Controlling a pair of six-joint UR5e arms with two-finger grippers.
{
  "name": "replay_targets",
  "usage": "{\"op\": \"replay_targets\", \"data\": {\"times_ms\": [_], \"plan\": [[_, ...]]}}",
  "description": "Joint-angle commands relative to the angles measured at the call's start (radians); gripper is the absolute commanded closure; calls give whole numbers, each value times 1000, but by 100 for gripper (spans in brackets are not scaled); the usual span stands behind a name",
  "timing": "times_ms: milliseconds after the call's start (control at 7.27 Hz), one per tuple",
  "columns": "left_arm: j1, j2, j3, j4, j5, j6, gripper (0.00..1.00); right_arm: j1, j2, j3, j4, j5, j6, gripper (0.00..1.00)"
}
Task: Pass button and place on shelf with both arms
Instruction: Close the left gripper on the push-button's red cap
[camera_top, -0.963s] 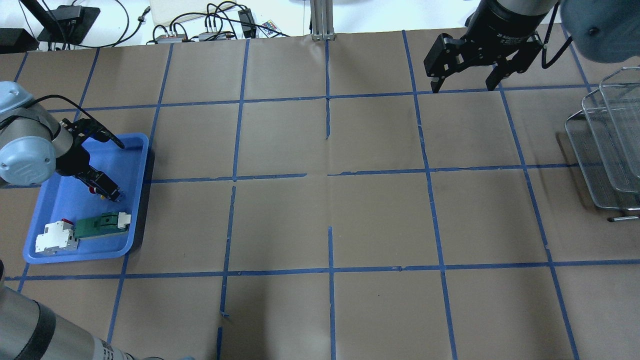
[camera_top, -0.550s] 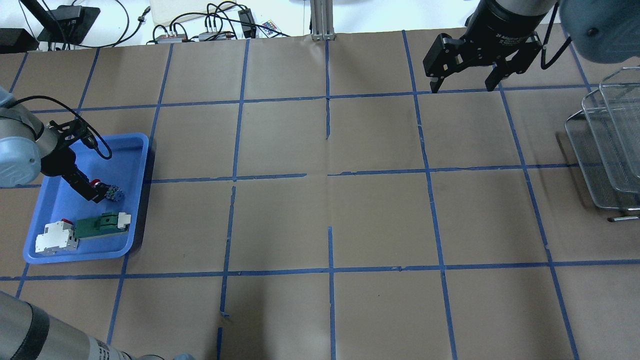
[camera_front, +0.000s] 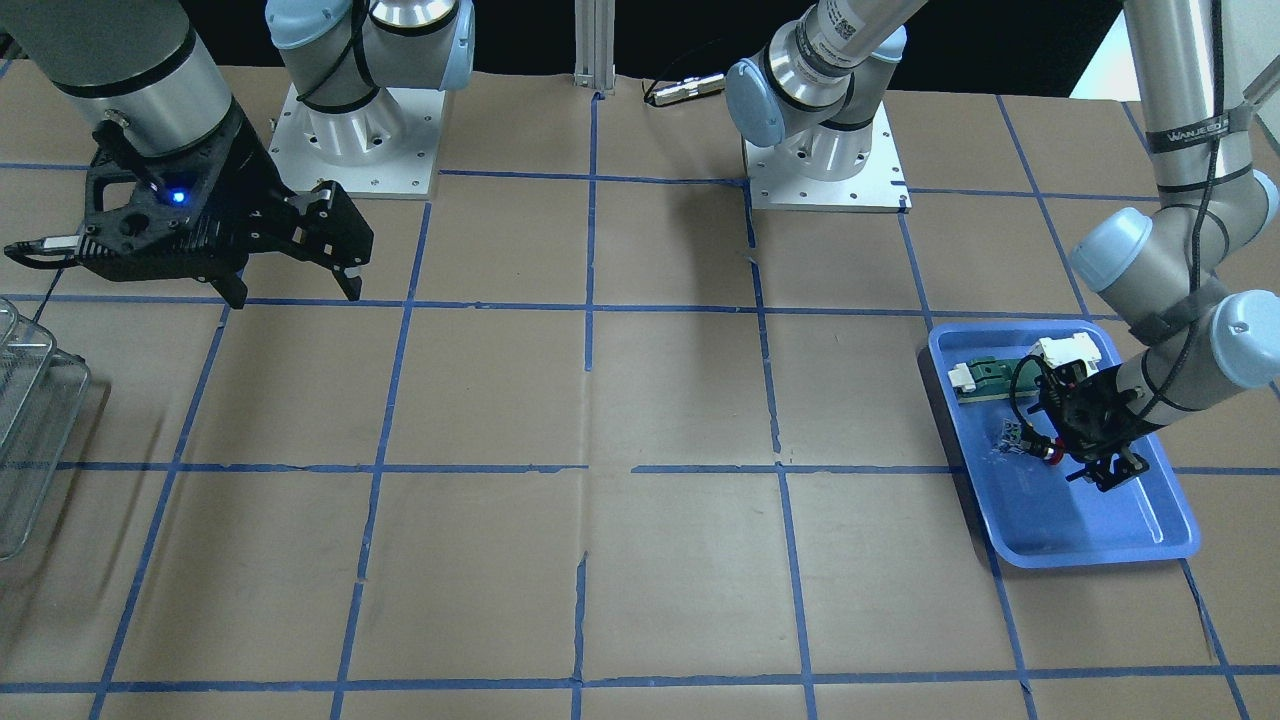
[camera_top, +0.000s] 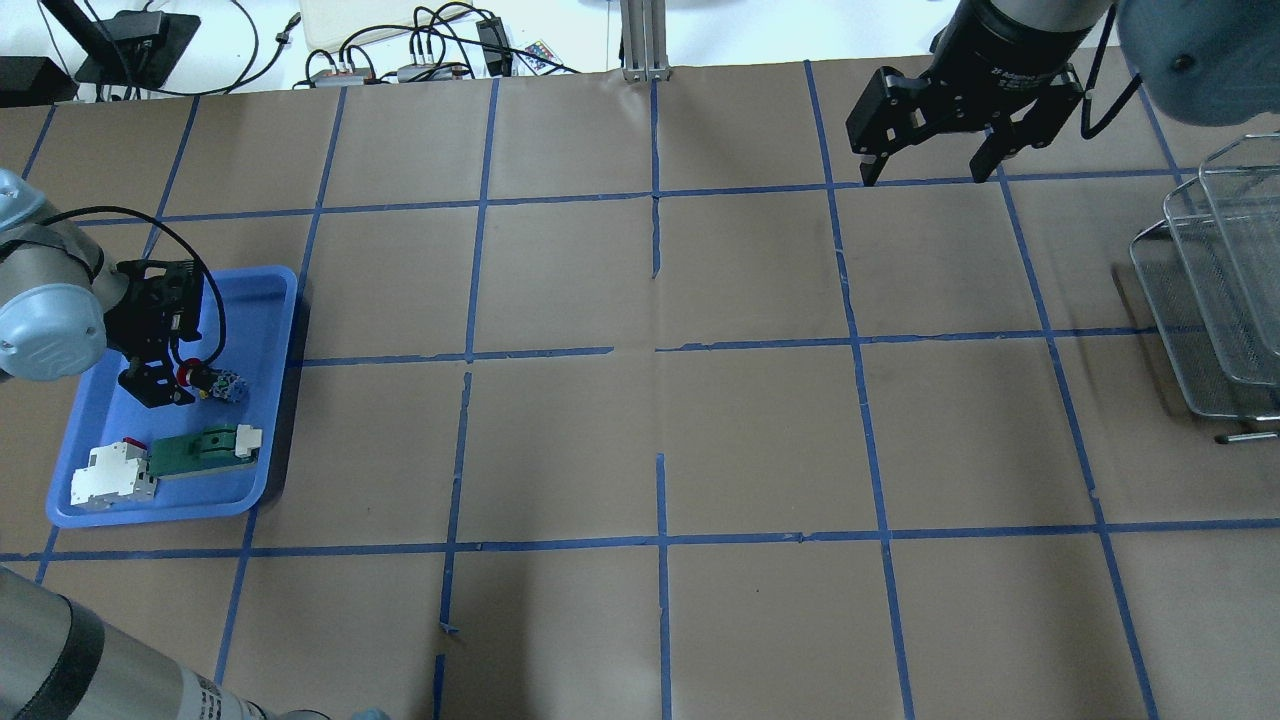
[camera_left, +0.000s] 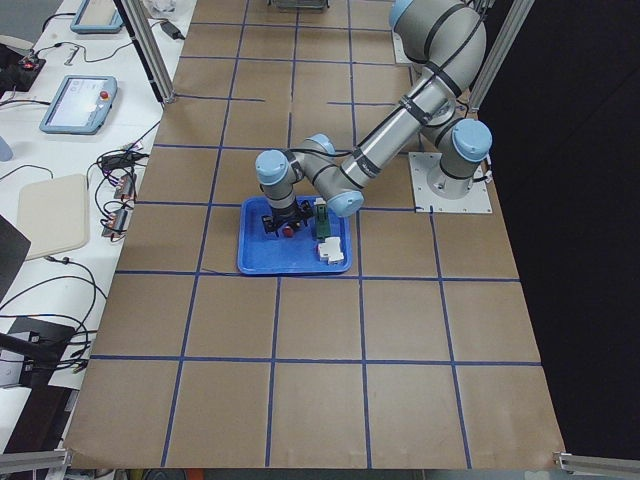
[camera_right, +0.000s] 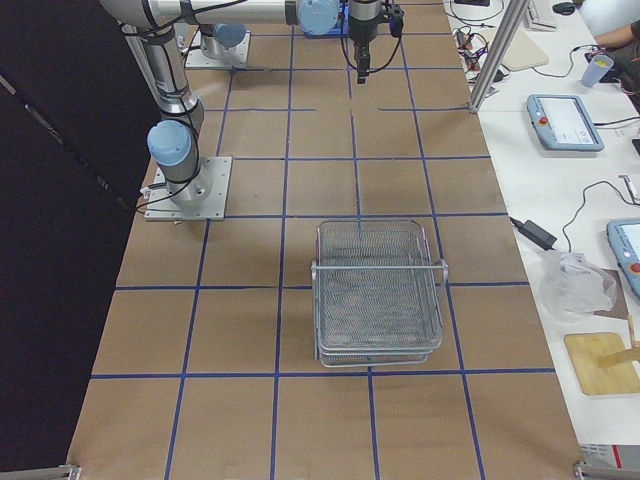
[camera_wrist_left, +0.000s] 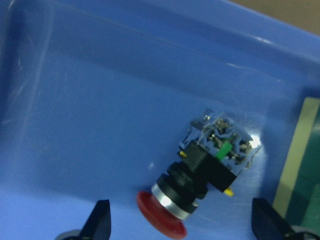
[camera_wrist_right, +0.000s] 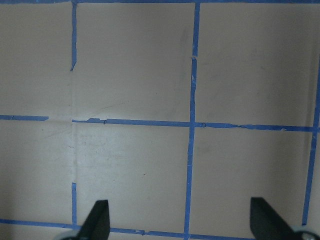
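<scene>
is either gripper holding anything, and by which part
Nothing is held. The left gripper is open over the button lying in the blue tray; the right gripper is open and empty.

The left arm (camera_top: 45, 300) bends in at the overhead view's left edge, and the left gripper (camera_top: 165, 383) points down with its fingers (camera_wrist_left: 102, 220) spread wide. At the upper right, the right gripper (camera_top: 927, 170) also points down, jaws wide apart.

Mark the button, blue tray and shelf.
button (camera_wrist_left: 202, 175), left wrist view, on its black collar.
blue tray (camera_top: 250, 320), overhead view, on its bare floor.
shelf (camera_right: 378, 310), exterior right view, on its mesh floor.
</scene>
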Motion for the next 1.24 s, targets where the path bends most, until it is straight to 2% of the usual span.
{"op": "replay_targets", "data": {"times_ms": [0, 138, 275, 412, 825, 962, 1100], "plan": [[-12, -2, -4, 23, -10, 98, 26, 1, 2, 1, 0, 0, 0, 0], [-18, -2, -5, 23, -14, 109, 33, 0, -1, 1, 0, 2, 1, 0], [-18, -1, -2, 27, -9, 94, 89, 0, 2, 1, -2, 2, 1, 0], [-20, -1, -3, 27, -11, 90, 100, 0, 0, 1, -3, 8, 1, 0], [-30, 27, 7, 9, -11, 77, 100, 0, 0, 1, -2, 8, 1, 0], [-36, 59, 13, -41, -65, 43, 100, 0, 2, 1, -3, 6, 0, 0], [-40, 87, 36, -151, -125, -22, 100, 0, 0, 1, -2, 8, 1, 0]]}}
